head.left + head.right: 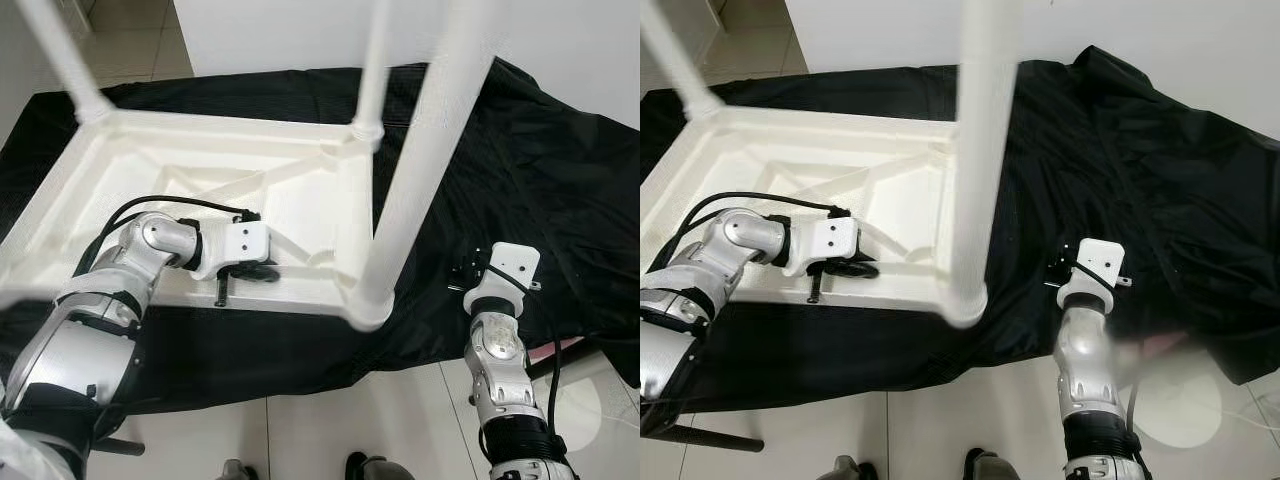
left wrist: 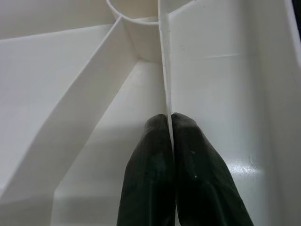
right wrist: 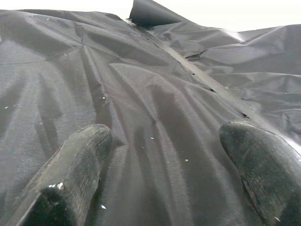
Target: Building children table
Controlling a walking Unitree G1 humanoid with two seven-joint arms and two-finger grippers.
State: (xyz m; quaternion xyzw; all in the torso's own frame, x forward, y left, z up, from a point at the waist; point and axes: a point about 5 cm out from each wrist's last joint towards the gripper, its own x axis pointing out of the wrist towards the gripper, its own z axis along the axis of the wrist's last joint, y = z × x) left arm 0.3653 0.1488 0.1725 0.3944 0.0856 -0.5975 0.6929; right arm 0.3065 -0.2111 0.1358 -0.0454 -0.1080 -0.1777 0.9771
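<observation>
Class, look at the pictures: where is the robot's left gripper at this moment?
The left gripper is on the robot's left, inside the upturned white table, its fingers pinched on a thin rib near the front edge.

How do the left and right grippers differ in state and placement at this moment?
The left gripper is shut on a thin rib inside the upturned white table; the right gripper is open and holds nothing. The left is over white plastic, the right over the black cloth. Both have black fingers.
</observation>
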